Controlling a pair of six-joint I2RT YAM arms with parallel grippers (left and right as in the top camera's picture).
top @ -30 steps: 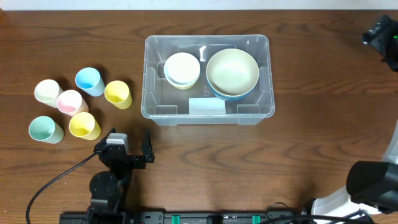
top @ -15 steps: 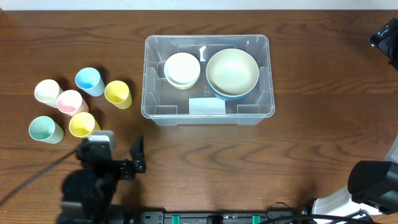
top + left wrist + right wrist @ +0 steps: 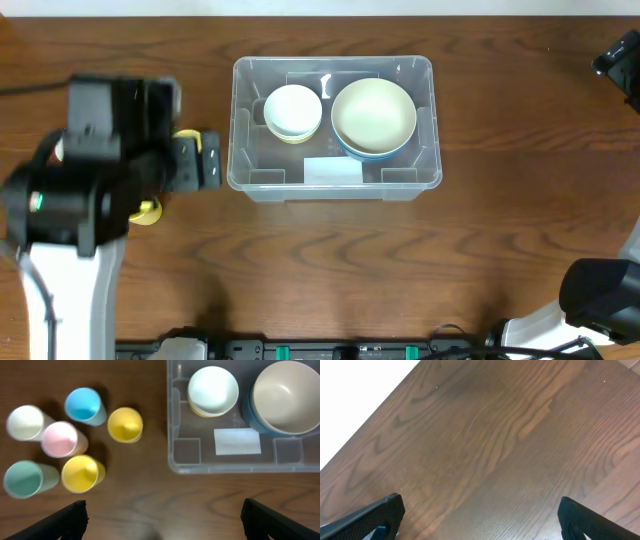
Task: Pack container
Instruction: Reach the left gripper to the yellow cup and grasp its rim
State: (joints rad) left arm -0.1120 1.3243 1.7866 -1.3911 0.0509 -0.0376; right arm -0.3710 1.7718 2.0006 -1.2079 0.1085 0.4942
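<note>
The white label point(image 3: 237, 441) is seen blank, with no writing readable. Cups point(image 3: 60, 440) are clustered at upper left of the left wrist view, and the left gripper point(image 3: 163, 507) is spread wide with nothing gripped. The clear, ridged container point(image 3: 434, 130), with bowls point(image 3: 373, 112) inside, is placed upper centre of the overhead view. The right gripper point(image 3: 480, 505) is spread wide and empty over bare wood.

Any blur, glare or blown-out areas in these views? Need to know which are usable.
Overhead: left arm badly smeared, container sharp, with a small glare streak on its far wall. Left wrist: mildly soft overall, cups fuzzy-edged but their colours are readable. Right wrist: wood grain crisp, top-left corner blown out to plain white.
</note>
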